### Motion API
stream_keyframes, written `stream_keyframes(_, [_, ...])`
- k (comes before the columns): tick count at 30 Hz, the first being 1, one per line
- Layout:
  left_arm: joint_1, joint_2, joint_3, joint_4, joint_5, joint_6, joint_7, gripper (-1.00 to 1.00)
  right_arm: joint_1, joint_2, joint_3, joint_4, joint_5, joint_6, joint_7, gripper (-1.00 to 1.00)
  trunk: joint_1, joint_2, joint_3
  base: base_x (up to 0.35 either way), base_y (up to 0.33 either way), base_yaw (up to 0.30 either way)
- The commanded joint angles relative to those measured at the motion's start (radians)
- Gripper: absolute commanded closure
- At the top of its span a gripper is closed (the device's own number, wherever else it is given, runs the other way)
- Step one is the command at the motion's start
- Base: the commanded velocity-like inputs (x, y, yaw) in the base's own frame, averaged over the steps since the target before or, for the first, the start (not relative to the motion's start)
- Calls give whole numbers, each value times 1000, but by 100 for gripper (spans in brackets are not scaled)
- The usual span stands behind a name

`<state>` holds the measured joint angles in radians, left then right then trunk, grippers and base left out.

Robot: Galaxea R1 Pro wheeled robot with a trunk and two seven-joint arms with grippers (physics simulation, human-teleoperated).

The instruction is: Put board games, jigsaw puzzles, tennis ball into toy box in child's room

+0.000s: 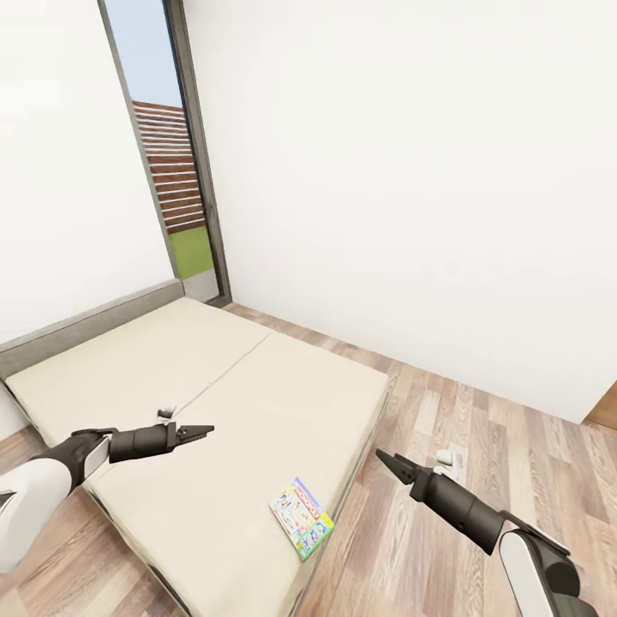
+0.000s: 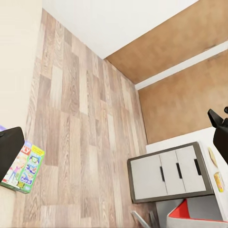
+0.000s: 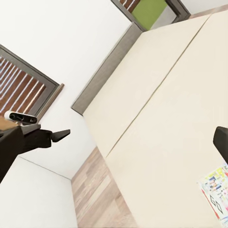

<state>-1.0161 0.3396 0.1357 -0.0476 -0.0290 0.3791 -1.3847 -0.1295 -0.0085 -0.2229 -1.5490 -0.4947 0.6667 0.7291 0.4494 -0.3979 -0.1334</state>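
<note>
A blue cartoon-printed board game (image 1: pixel 302 517) lies flat on the cream bed (image 1: pixel 257 403), at the mattress edge nearest me. It also appears in the left wrist view as board game (image 2: pixel 21 168) and in the right wrist view as board game (image 3: pixel 216 194). My left gripper (image 1: pixel 204 430) hovers open over the mattress, left of the game and apart from it. My right gripper (image 1: pixel 387 460) hangs open above the floor beside the bed, right of the game. Both hold nothing. The toy box and tennis ball are out of view.
A tall glazed opening (image 1: pixel 176 154) stands behind the bed's far corner, between white walls. Wood-plank floor (image 1: pixel 488 446) runs along the bed's right side. A dark-framed unit with three white drawer fronts (image 2: pixel 171 173) and brown wooden doors (image 2: pixel 180 52) appear in the left wrist view.
</note>
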Motion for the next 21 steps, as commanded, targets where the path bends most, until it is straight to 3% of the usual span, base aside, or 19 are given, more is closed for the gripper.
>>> stream_keyframes(1, [0,0,4,0,-3,11,-4,-100,-1,-1,-1,0,-5,7,1,-100,1,-2,-2,0,0,0])
stream_keyframes(21, [1,-1,2,0,-3,11,-1,-100,-1,-4,-1,0,-5,7,1,-100,1,-2,-2,65,0,0])
